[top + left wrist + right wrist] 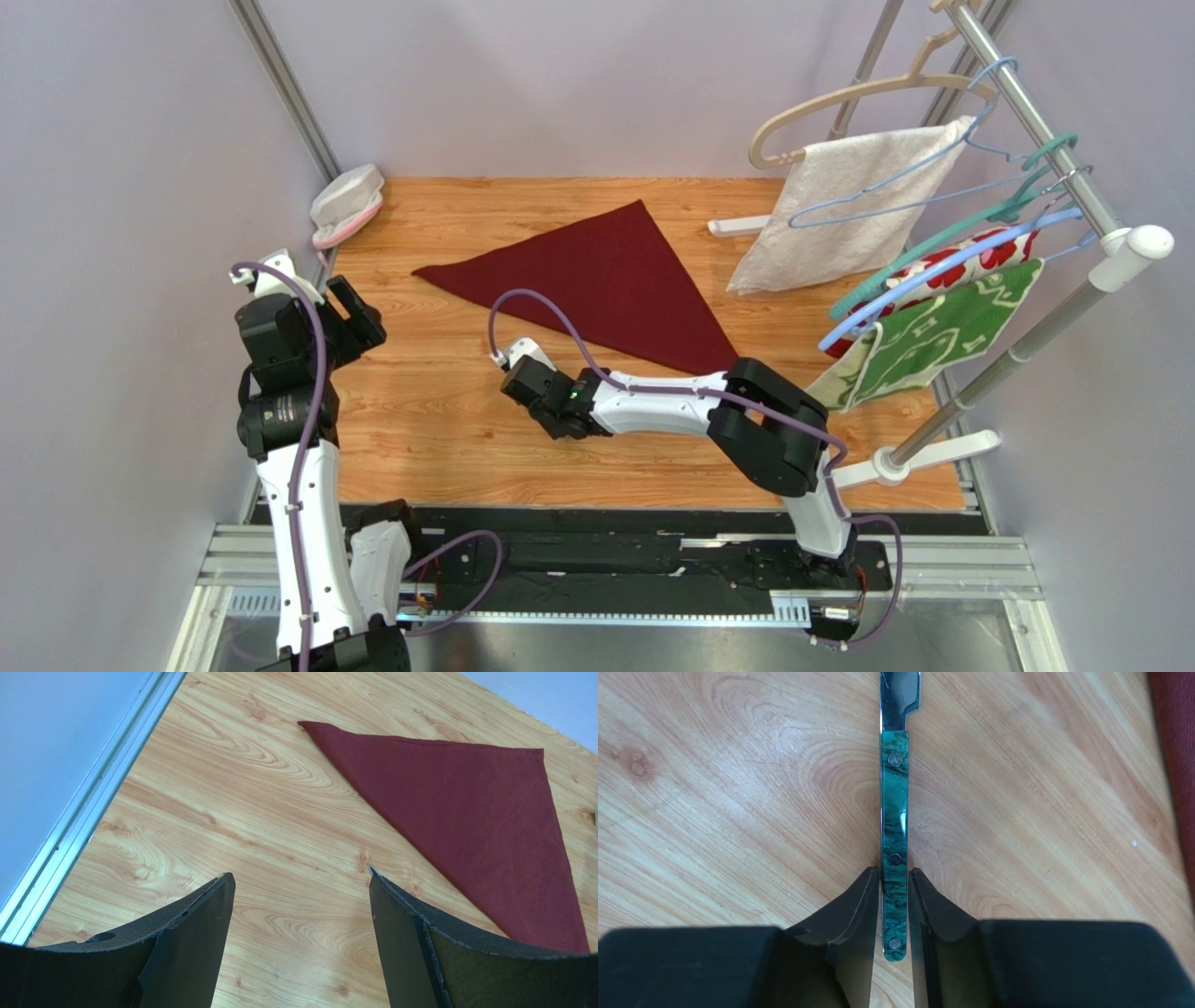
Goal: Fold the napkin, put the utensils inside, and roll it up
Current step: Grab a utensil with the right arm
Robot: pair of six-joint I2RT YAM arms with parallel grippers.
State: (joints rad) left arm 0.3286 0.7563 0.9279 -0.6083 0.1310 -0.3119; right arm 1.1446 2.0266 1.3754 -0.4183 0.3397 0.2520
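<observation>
The napkin (pixel 603 280) is a dark red cloth lying flat as a triangle at the back middle of the wooden table (pixel 421 420). It shows in the left wrist view (pixel 477 812) and as an edge in the right wrist view (pixel 1176 742). One of the utensils (pixel 894 798), with a teal-green marbled handle and a silvery blade, lies on the wood. My right gripper (pixel 894 871) (pixel 516 367) is low over it, jaws narrowly open on either side of the handle with thin gaps. My left gripper (pixel 300 878) (pixel 351 315) stands wide open and empty at the left, over bare wood.
A rack (pixel 1066 154) at the right carries hangers with a white textured towel (pixel 842 210) and red-and-green floral cloths (pixel 968 315). A pink-and-white object (pixel 347 203) sits at the back left corner. Grey walls (pixel 126 210) close in the table's sides.
</observation>
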